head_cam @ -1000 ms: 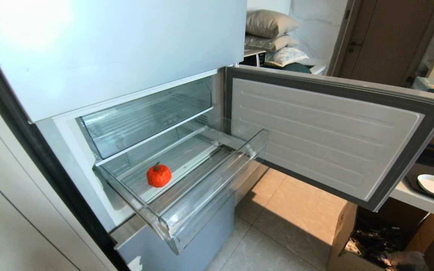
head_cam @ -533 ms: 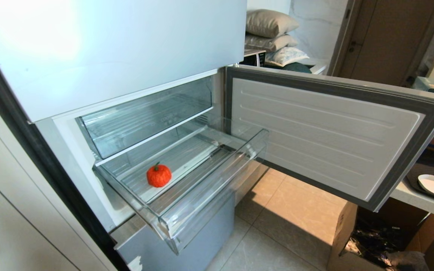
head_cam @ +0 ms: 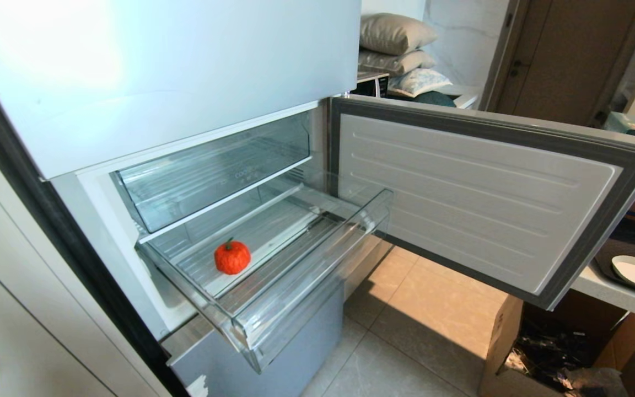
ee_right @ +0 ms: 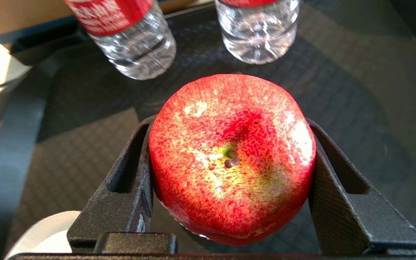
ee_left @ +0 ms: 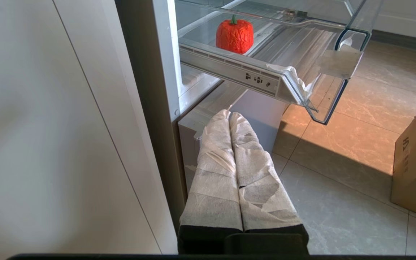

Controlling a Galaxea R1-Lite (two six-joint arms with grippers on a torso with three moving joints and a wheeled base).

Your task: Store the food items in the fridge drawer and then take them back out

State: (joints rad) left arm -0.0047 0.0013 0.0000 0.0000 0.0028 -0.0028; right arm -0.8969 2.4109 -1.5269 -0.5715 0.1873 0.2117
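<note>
Your head view looks down at the fridge drawer (head_cam: 273, 264); left wrist view shares it from low beside; right wrist view faces close onto a table mat (ee_right: 356, 83).

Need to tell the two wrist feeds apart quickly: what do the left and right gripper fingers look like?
Left gripper: two long, tapering fingers wrapped in wrinkled white-grey fabric tape, on a black base. Right gripper: bare matte-black fingers with a rough, grainy surface, wedge-shaped, with hollow triangular cut-outs. No cables or markings show on either.
</note>
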